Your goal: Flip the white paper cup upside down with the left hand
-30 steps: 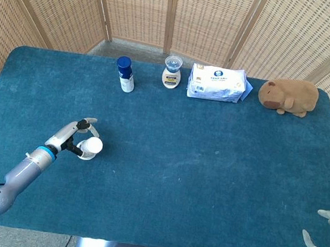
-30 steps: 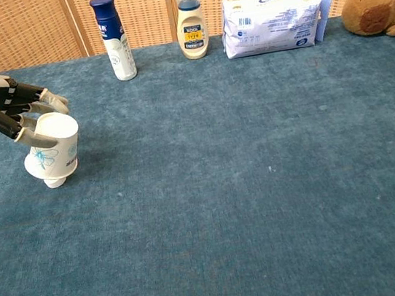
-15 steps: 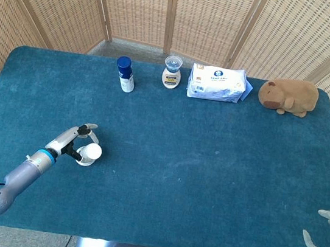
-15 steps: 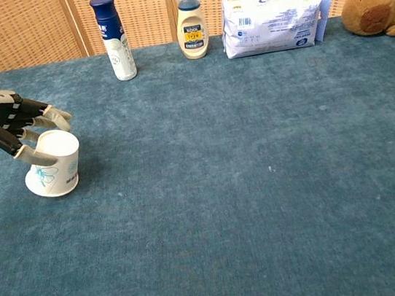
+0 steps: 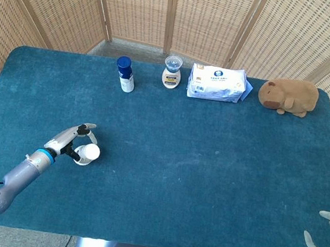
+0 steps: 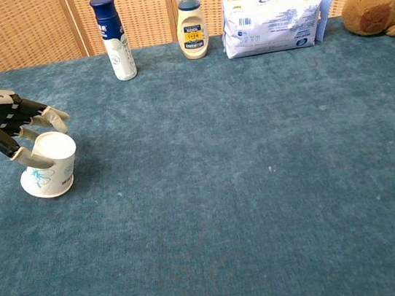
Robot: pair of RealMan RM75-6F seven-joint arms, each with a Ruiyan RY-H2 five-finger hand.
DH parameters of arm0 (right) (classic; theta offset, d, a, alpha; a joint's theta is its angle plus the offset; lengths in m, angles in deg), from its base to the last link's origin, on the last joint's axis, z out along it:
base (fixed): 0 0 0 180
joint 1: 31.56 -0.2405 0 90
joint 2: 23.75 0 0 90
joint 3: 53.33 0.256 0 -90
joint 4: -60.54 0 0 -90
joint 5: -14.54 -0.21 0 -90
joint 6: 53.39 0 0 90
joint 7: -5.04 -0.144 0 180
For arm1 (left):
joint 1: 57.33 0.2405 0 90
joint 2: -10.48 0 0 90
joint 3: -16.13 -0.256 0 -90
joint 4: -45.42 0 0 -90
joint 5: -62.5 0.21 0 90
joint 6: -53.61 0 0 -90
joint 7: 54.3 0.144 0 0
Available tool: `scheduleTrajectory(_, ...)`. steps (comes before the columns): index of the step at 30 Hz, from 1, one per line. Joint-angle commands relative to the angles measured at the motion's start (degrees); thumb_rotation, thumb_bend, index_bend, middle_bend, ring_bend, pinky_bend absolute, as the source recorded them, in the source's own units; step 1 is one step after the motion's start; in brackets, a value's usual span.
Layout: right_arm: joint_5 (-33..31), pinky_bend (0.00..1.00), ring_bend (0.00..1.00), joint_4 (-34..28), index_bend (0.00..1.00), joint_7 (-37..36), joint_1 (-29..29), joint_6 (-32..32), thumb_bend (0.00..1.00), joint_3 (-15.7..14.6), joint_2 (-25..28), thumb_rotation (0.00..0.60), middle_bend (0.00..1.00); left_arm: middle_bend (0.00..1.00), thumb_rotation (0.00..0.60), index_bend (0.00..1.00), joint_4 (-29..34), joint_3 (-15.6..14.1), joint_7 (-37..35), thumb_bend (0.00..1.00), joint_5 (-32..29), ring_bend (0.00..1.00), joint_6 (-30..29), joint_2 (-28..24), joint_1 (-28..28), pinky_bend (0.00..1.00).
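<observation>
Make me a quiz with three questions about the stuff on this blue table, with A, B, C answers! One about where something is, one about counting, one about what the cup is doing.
1. Where is the brown plush toy?
A. At the far right of the back row
B. Beside the cup
C. At the table's front edge

2. How many bottles stand at the back?
A. One
B. Two
C. Four

3. How is the white paper cup standing?
A. Lying on its side
B. Mouth up
C. Upside down, wide rim on the table

Answers:
1. A: it lies right of the white wipes pack.
2. B: a blue-capped bottle and a cream bottle.
3. C: the chest view shows its narrow closed base on top, with the left hand around it.
</observation>
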Motion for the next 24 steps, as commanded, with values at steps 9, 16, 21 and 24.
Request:
scheduleTrajectory(9, 0.1, 0.44, 0.41, -0.3, 0.34, 0.0, 0.0, -0.1, 0.33, 0.0, 0.1, 0.413, 0.37, 0.04, 0.596, 0.28, 0.8, -1.2, 1.4, 0.14, -0.1, 0.00, 0.2, -1.7, -0.7, 0.12)
scheduleTrajectory(16, 0.5, 0.44, 0.41, -0.6, 0.34, 0.1, 0.0, -0.6, 0.33, 0.2, 0.4, 0.413, 0.37, 0.01, 0.595, 0.15, 3.1, -0.5, 2.9, 0.13, 2.0, 0.00, -4.3, -4.2, 0.1, 0.11)
scheduleTrajectory(21, 0.8, 0.43, 0.41, -1.0, 0.34, 0.6, -0.4, -0.1, 0.33, 0.2, 0.4, 0.413, 0.37, 0.01, 0.597, 0.13, 6.3, -0.4, 4.7, 0.13, 4.1, 0.00, -7.8, -7.5, 1.1, 0.11)
scheduleTrajectory(24, 1.0, 0.43, 0.41, -1.4, 0.34, 0.9, -0.8, 0.3, 0.33, 0.3, 0.5, 0.411, 0.37, 0.01, 0.599, 0.13, 8.7, -0.6, 6.1, 0.13, 5.5, 0.00, -11.4, -9.4, 2.5, 0.11)
